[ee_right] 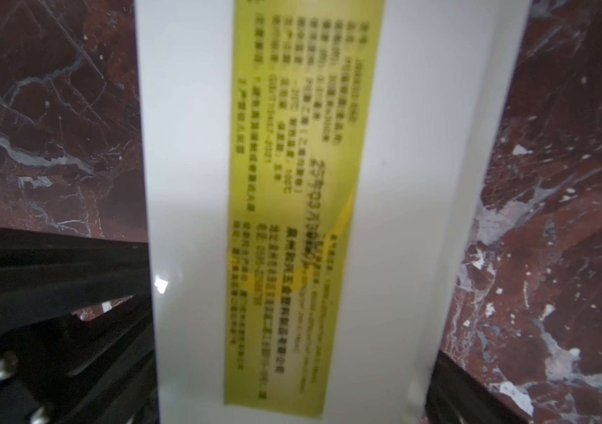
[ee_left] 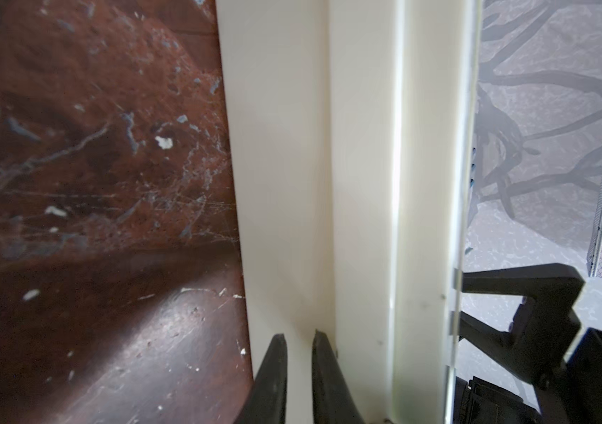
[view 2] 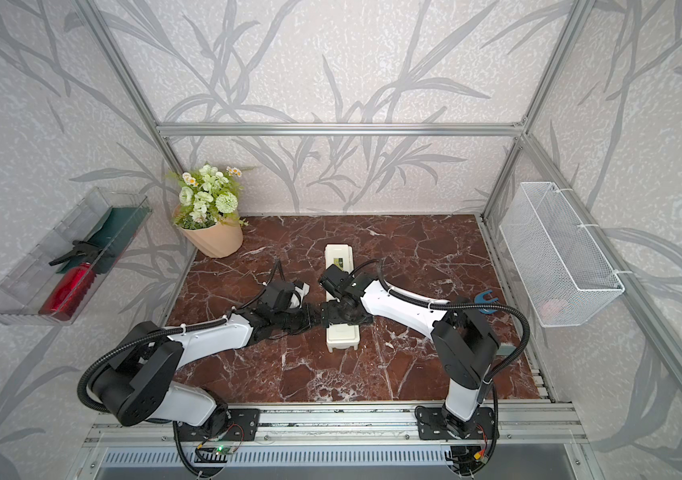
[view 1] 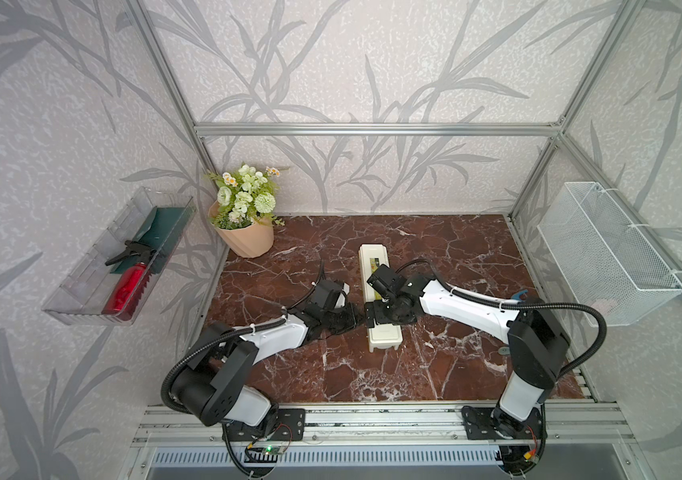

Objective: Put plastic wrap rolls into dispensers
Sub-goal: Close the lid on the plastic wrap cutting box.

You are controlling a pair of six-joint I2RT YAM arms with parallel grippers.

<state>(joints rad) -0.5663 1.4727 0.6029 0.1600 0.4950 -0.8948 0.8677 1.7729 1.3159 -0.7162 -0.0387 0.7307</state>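
The dispenser [view 1: 385, 337] lies shut on the desk [view 1: 455, 249], long axis running from the near edge toward the back wall, between the two arms: the right end effector [view 1: 383, 316] hangs over its nearer half, spread wide open astride its width, while the left end effector [ee_left: 299, 341] meets its left side wall, fingers [ee_left: 274, 374] close together with a slim gap, and whether they nip the lid's edge I cannot tell. Its inside is hidden and no plastic wrap roll shows anywhere; the clear tray [view 1: 81, 309] holds a red spray bottle [view 1: 125, 291], the wire basket [view 1: 605, 249] something pinkish

Left tool [ee_left: 298, 334] narrowly parted; right tool [ee_right: 292, 323] spread wide
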